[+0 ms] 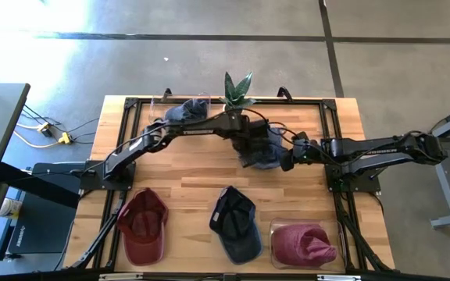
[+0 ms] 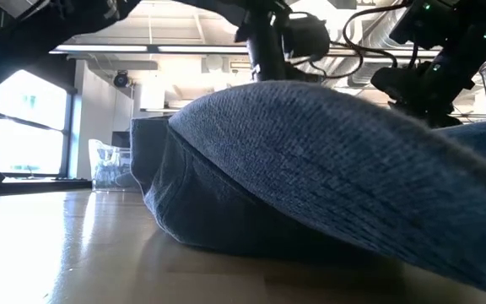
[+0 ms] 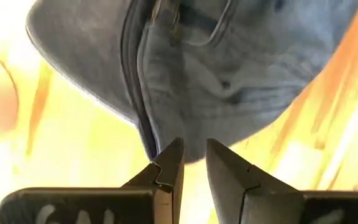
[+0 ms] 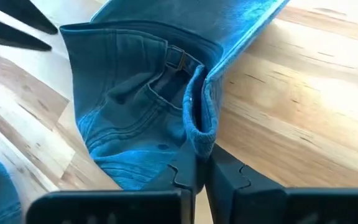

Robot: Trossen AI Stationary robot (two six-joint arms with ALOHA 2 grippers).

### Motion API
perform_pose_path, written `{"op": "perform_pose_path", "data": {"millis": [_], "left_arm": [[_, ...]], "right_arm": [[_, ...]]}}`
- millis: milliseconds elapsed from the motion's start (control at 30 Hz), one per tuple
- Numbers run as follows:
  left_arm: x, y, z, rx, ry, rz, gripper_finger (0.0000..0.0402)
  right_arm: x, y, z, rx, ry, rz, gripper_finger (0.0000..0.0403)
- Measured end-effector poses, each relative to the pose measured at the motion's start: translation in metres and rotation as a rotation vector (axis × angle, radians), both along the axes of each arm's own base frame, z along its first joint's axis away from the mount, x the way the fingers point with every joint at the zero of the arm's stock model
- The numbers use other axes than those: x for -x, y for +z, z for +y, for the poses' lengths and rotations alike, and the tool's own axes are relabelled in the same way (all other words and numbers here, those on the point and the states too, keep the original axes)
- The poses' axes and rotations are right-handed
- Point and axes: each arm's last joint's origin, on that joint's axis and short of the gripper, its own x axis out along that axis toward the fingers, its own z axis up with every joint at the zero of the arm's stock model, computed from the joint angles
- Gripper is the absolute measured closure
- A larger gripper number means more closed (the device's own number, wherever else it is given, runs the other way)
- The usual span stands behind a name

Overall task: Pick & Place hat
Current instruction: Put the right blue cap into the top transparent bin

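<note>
Denim hat (image 4: 142,118), soft, crumpled, stitched seams

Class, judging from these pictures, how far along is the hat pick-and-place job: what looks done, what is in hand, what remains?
Looks done: a red cap, a navy cap and a pink hat lie in a row along the table's near edge. In hand: the right tool is shut on the denim hat at mid-table, with the left tool at its edge. Left: placing this hat, and another blue hat at the far edge.
</note>
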Motion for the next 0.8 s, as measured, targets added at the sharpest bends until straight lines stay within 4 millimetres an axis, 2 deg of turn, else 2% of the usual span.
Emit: {"op": "perform_pose_path", "data": {"millis": [200,367,467,533,633,700,800], "left_arm": [[0.010,0.030,-0.003,-0.025,-0.175,-0.046,0.0340],[0.009,0.028,-0.005,-0.013,-0.390,-0.060,0.0340],[-0.005,0.005,-0.004,-0.004,-0.385,-0.069,0.0340],[-0.006,-0.013,-0.003,0.032,-0.338,-0.001,0.0340],[-0.021,-0.033,0.000,0.015,-0.241,-0.046,0.0340],[-0.014,-0.044,0.001,0.012,-0.160,0.053,0.0340],[-0.023,-0.062,0.005,-0.061,-0.053,0.045,0.0340]], "right_arm": [[0.000,0.000,0.001,0.001,0.036,0.006,0.0378],[0.000,0.000,0.001,-0.001,0.039,0.005,0.0394],[0.001,0.003,0.001,-0.004,0.051,-0.013,0.0397],[0.002,0.005,0.001,-0.006,0.063,-0.027,0.0394],[0.005,0.009,0.002,-0.014,0.075,-0.049,0.0391],[0.006,0.010,0.003,-0.021,0.084,-0.057,0.0393],[0.008,0.012,0.004,-0.033,0.113,-0.070,0.0398]]}}
